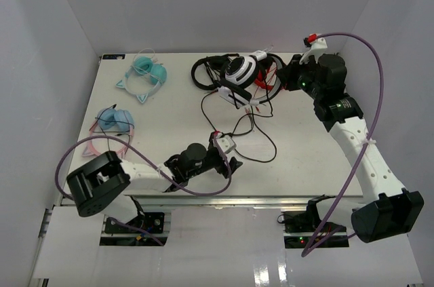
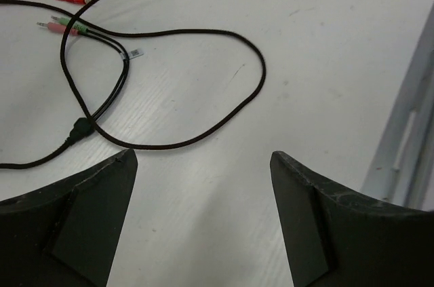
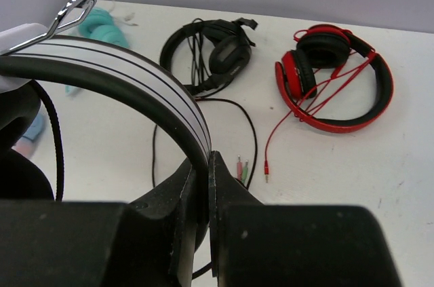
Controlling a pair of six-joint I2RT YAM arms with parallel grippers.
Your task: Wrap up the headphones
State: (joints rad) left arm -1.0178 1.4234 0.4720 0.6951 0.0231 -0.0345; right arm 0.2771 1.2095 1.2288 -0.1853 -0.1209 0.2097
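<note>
The headphones (image 1: 241,71), white cups with black cushions, hang lifted at the back of the table. My right gripper (image 1: 279,78) is shut on their white headband (image 3: 135,73), which is pinched between the fingers (image 3: 203,165). Their long thin black cable (image 1: 261,139) trails forward in loose loops on the table. My left gripper (image 1: 229,153) hovers low at the near end of the cable. Seen from the left wrist, the left gripper (image 2: 203,155) is open and empty, with a cable loop (image 2: 261,77) just beyond its fingertips. Green and pink plugs (image 2: 64,27) lie at the upper left.
All-black headphones (image 3: 217,49) and red headphones (image 3: 332,77) with a red cord lie under and beside the lifted pair. Teal cat-ear headphones (image 1: 144,73) and a blue and pink pair (image 1: 114,124) sit at the left. The table's metal edge (image 2: 407,144) runs on the near side of the left gripper.
</note>
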